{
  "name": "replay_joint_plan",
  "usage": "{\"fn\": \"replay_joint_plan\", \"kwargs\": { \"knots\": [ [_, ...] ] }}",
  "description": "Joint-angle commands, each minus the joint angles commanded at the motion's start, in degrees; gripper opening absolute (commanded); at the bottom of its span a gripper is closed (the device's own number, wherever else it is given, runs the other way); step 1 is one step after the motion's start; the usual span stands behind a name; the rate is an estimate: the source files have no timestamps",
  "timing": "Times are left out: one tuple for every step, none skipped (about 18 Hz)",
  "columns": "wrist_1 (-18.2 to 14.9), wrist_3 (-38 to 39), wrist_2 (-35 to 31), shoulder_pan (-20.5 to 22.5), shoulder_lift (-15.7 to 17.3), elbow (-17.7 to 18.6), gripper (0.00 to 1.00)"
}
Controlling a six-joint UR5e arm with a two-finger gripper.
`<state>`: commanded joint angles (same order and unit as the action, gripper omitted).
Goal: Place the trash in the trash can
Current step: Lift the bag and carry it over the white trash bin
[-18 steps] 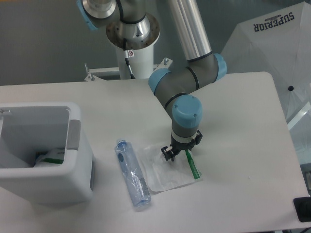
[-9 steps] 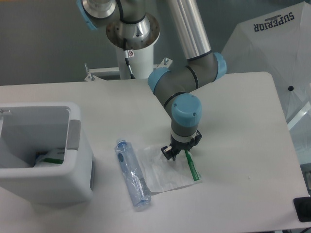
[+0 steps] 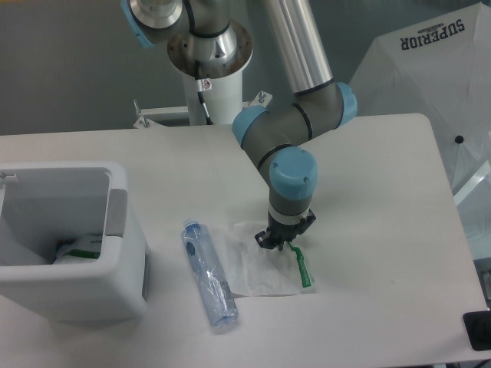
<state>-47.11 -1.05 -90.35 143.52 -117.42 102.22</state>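
The step in hand looks like the pickup of the wrapper (image 3: pixel 261 264); the fingers (image 3: pixel 281 243) are down on its upper right part, by the green strip, and seem clenched on a pinch of it, the film bunching up under them; the rest lies flat on the tabletop (image 3: pixel 368 192); next it needs a clean lift, then a carry left to the bin (image 3: pixel 69 245), which stands at the left edge with something white and green already inside; the bottle (image 3: pixel 208 274) lies between wrapper and bin, its side touching or just under the wrapper's left edge, so a low drag could knock it; a white umbrella (image 3: pixel 437 69) stands off to the right, out of the way
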Motion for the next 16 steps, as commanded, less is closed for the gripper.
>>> {"fn": "replay_joint_plan", "kwargs": {
  "knots": [
    [0.00, -0.09, 0.00, -0.09, 0.44, 0.00, 0.11],
    [0.00, -0.18, 0.00, 0.00, 0.79, 0.00, 0.08],
    [0.00, -0.26, 0.00, 0.00, 1.14, -0.09, 0.06],
    [0.00, -0.26, 0.00, 0.00, 1.49, -0.61, 0.06],
    [-0.09, -0.26, 0.00, 0.17, 2.02, -1.14, 0.05],
    [-0.44, -0.26, 0.00, 0.26, 2.37, -1.49, 0.02],
    [-0.35, -0.26, -0.09, 0.35, 2.64, -1.76, 0.00],
    [-0.44, -0.26, -0.09, 0.35, 3.25, -2.28, 0.00],
    [-0.44, -0.26, -0.09, 0.53, 3.52, -2.72, 0.00],
    [-0.44, -0.26, -0.09, 0.70, 3.69, -3.25, 0.00],
    [-0.44, -0.26, 0.00, 0.79, 4.04, -4.21, 0.00],
    [-0.44, -0.26, 0.00, 1.14, 4.31, -5.44, 0.00],
    [-0.35, -0.26, -0.09, 1.49, 4.74, -6.93, 0.00],
    [-0.18, -0.35, 0.00, 1.67, 5.71, -8.60, 0.00],
    [-0.09, -0.35, 0.09, 1.93, 6.67, -10.61, 0.00],
    [-0.09, -0.44, 0.26, 2.20, 7.29, -12.55, 0.00]
  ]
}}
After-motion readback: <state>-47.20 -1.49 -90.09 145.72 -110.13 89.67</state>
